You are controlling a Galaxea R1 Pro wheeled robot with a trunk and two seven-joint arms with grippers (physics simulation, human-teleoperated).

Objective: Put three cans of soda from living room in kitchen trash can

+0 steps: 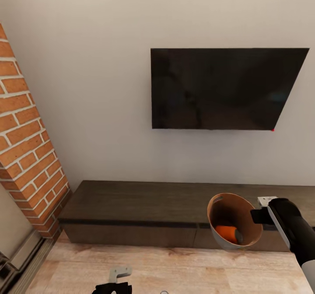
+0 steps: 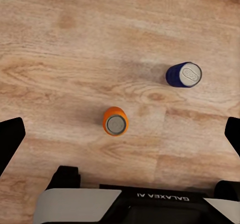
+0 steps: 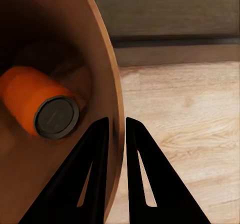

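Note:
The tash can (image 1: 231,207) hangs tilted in front of the low cabinet, its tan inside facing me. An orange can of soda (image 1: 227,232) lies on its side in it. My right gripper (image 1: 259,215) is shut on the bin's rim. In the right wrist view the fingers (image 3: 95,169) straddle the wall (image 3: 107,79), with the can (image 3: 37,104) inside. In the left wrist view, my left gripper (image 2: 121,136) is open above the floor. Below it stand a second orange can (image 2: 115,122) and, further off, a blue one (image 2: 184,75). The left gripper (image 1: 114,281) also shows at the head view's lower edge.
This is the living room: a black TV (image 1: 223,88) on the white wall, a long dark-wood cabinet (image 1: 144,206) under it, a red brick pillar (image 1: 26,145) at the left. Light wood floor (image 1: 175,267) lies in front of the cabinet.

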